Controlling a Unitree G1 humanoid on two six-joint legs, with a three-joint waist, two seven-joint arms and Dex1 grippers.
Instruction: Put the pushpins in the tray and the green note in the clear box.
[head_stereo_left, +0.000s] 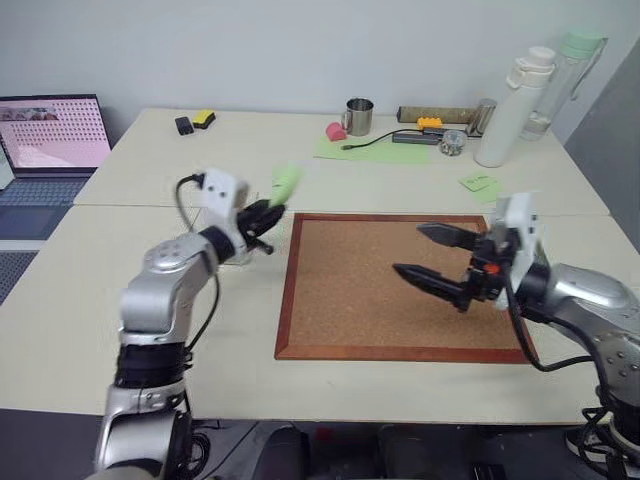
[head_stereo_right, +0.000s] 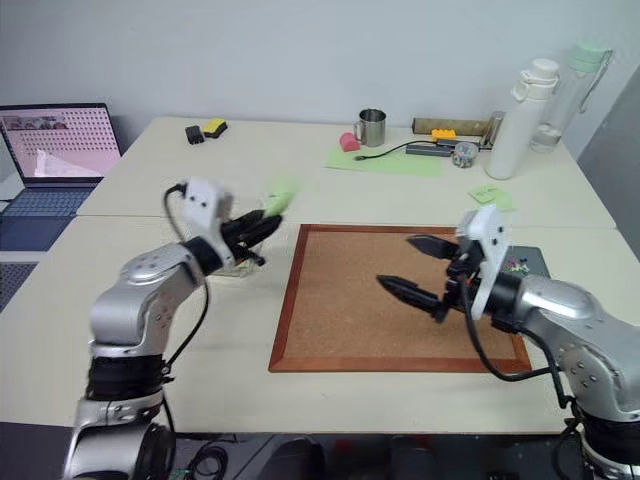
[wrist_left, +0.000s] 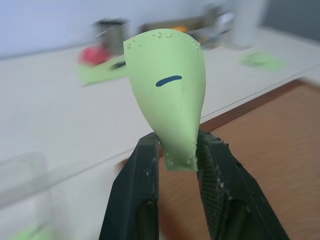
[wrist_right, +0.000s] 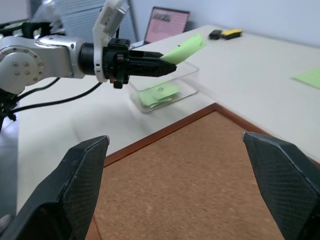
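Note, the green note (wrist_left: 170, 95), was pinched at its lower edge by left gripper (wrist_left: 176, 150), above the clear box (wrist_right: 165, 90); right gripper (wrist_right: 175, 185) spread wide.

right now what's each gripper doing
Left gripper: closed on the green note, held above the clear box.
Right gripper: open, empty, over the corkboard.
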